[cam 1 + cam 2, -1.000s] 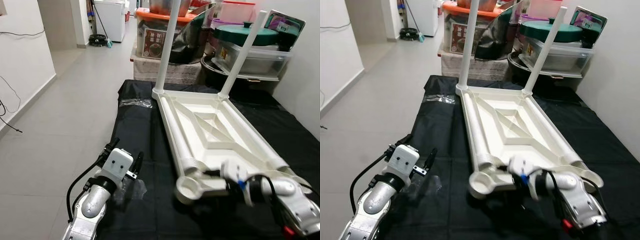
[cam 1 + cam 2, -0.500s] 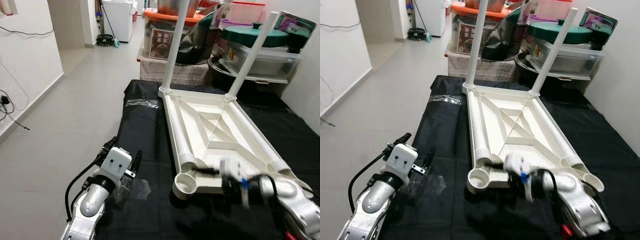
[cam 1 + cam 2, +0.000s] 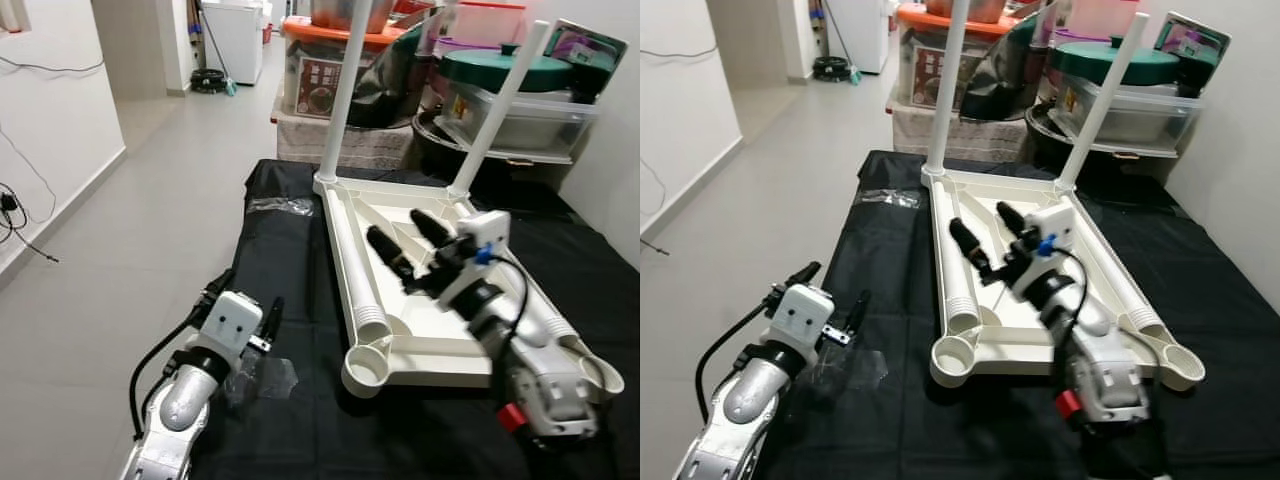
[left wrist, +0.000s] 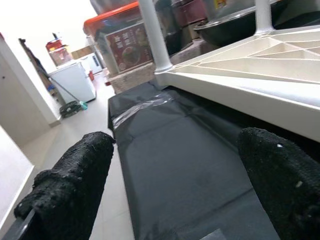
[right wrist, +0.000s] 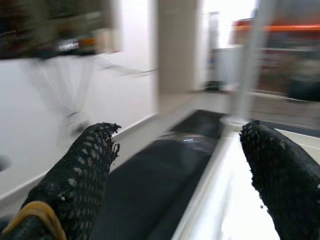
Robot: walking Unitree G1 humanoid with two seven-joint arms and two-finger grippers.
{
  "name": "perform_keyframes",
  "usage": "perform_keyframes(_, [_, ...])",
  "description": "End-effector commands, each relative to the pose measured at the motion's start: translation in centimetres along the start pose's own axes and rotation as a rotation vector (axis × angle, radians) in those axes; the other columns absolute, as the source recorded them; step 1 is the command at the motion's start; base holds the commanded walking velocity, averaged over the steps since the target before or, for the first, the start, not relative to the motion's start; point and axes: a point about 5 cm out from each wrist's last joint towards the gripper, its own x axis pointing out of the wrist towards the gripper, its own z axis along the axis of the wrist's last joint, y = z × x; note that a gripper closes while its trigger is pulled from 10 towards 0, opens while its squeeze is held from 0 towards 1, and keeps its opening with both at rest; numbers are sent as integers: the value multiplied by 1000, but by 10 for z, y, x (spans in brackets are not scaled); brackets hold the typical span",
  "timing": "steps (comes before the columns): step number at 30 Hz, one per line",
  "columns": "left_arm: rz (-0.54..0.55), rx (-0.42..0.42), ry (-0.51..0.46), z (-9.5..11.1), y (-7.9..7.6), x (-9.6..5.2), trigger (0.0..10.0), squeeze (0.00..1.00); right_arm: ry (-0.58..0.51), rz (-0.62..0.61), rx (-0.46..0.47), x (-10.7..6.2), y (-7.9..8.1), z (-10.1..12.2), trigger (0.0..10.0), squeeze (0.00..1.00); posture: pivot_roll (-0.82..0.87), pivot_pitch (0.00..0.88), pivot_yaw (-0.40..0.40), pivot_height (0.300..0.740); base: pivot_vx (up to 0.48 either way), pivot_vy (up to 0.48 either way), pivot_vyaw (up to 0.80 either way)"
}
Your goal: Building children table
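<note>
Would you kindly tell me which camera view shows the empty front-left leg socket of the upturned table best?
The right eye view: the leg socket lies open, unobstructed, its round rim whole. The left eye view shows it equally whole, nearer the frame's bottom. The left wrist view catches just the table's side edge, two legs and part of the ribbed underside; the right wrist view is blurred.

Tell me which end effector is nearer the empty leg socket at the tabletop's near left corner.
Left, by a little. The left end effector hovers over the black cloth just beside the socket. The right end effector is raised above the tabletop, farther along it.

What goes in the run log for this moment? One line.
right gripper: open, above upturned white plastic tabletop | left gripper: open, over black cloth | two legs fitted
</note>
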Motion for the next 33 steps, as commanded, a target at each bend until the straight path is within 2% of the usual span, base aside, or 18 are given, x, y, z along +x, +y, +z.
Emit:
perform_keyframes(1, [-4,-3,0,0,-1,-1,10000,0,7,-47,4,-2,9,-9,10000,0,60,0,-100,740,0,-469,0])
perform_keyframes(6, [-5,-4,0,1,-1,-1,10000,0,12,-88,49,0,19,-16,10000,0,58,0,-98,740,0,-478,0])
perform_keyframes(10, [-11,2,0,2,-2,0,10000,0,-2,-112,97,9,30,-16,10000,0,66,0,-99,740,0,-480,0])
perform_keyframes(15, [-5,1,-5,2,-1,0,10000,0,-10,-133,95,13,31,-14,10000,0,70,0,-103,740,0,-480,0])
perform_keyframes(19, [7,-24,-31,6,1,-1,10000,0,9,-85,102,13,33,-15,10000,0,71,0,-103,740,0,-214,0])
perform_keyframes(20, [8,-27,-33,6,1,-1,10000,0,41,-15,101,11,37,-18,10000,0,71,0,-103,740,0,0,0])
perform_keyframes(21, [8,-27,-33,6,1,-1,10000,0,41,-15,101,11,37,-18,10000,0,71,0,-103,740,0,0,0])
perform_keyframes(22, [7,-28,-31,6,1,-1,10000,0,127,138,57,3,41,-25,10000,0,68,0,-103,740,0,0,0])
perform_keyframes(29, [6,-31,-33,6,1,-1,10000,0,228,221,0,-4,35,-33,10000,0,66,0,-107,740,0,0,0])
perform_keyframes(30, [11,-32,-34,6,2,-1,10000,0,381,323,-41,-19,30,-47,10000,0,70,0,-110,740,0,0,0])
perform_keyframes(32, [11,-32,-34,6,2,-1,10000,0,381,323,-41,-19,30,-47,10000,0,70,0,-110,740,0,0,0])
perform_keyframes(33, [14,-31,-33,5,2,-2,10000,0,447,321,-44,-25,24,-55,10000,0,71,0,-111,740,0,0,0])
